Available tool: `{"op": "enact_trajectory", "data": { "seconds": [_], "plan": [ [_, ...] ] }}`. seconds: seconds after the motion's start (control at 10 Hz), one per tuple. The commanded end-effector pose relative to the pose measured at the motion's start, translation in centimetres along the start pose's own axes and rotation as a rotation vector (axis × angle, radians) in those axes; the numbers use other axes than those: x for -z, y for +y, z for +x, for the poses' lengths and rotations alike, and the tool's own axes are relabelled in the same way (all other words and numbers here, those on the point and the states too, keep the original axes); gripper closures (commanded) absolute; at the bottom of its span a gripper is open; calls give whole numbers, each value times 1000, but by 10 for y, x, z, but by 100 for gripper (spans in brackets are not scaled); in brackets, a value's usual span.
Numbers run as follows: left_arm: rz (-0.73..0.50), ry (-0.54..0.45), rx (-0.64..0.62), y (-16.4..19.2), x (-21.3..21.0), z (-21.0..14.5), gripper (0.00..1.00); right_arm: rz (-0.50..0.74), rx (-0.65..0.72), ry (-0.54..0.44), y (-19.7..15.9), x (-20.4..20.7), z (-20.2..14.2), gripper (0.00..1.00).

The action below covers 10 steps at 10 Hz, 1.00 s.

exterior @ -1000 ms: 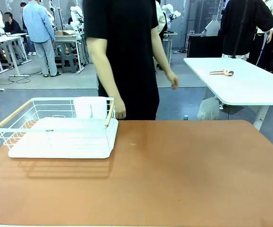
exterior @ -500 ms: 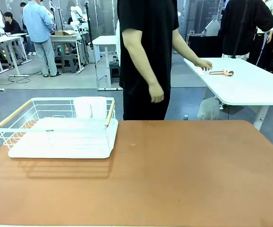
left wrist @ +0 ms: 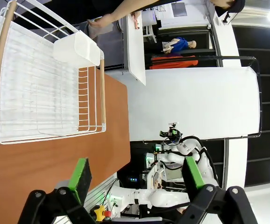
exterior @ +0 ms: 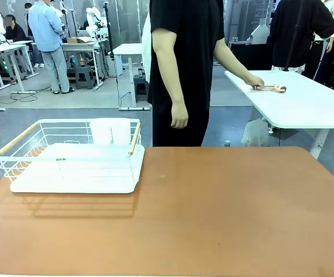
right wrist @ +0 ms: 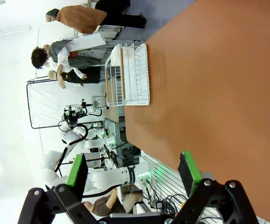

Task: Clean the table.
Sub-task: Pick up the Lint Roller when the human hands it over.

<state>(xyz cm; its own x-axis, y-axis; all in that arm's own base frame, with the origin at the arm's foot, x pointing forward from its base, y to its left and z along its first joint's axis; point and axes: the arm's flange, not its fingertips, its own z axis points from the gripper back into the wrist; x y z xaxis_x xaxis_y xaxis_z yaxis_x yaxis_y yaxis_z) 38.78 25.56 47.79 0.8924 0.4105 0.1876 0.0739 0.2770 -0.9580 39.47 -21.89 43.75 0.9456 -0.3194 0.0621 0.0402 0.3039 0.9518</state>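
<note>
The reddish-brown table [exterior: 225, 208] spreads across the front view, its top bare apart from a white wire rack [exterior: 71, 158] at the left. A person in black stands at the far edge, one hand [exterior: 253, 81] reaching onto a white side table [exterior: 305, 107] where a pinkish tool [exterior: 274, 88] lies. My left gripper [left wrist: 134, 175] is open, hanging off the table's edge [left wrist: 55, 158] near the rack [left wrist: 37, 79]. In the right wrist view my right gripper [right wrist: 134, 172] is open too, above the table's near edge [right wrist: 209, 93].
The rack holds a white cup holder [exterior: 110, 131] at its back and has wooden handles [exterior: 18, 138]. A plastic bag [exterior: 253, 134] sits on the floor by the white table. Other people and workbenches stand far behind.
The person has stepped right along the far edge and reached an arm out to the white table, the hand now on the pinkish tool. The rack has stayed put.
</note>
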Motion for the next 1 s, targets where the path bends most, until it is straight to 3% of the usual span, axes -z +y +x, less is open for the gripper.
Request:
{"op": "enact_trajectory", "data": {
  "seconds": [0.0, 0.9],
  "plan": [
    [-28, -3, 17, 0, -2, 1, 0, 17, -19, -2, 1, -1, 1, 0],
    [-28, -3, 17, 0, -2, 1, 0, 17, -19, -2, 1, -1, 1, 0]
  ]
}}
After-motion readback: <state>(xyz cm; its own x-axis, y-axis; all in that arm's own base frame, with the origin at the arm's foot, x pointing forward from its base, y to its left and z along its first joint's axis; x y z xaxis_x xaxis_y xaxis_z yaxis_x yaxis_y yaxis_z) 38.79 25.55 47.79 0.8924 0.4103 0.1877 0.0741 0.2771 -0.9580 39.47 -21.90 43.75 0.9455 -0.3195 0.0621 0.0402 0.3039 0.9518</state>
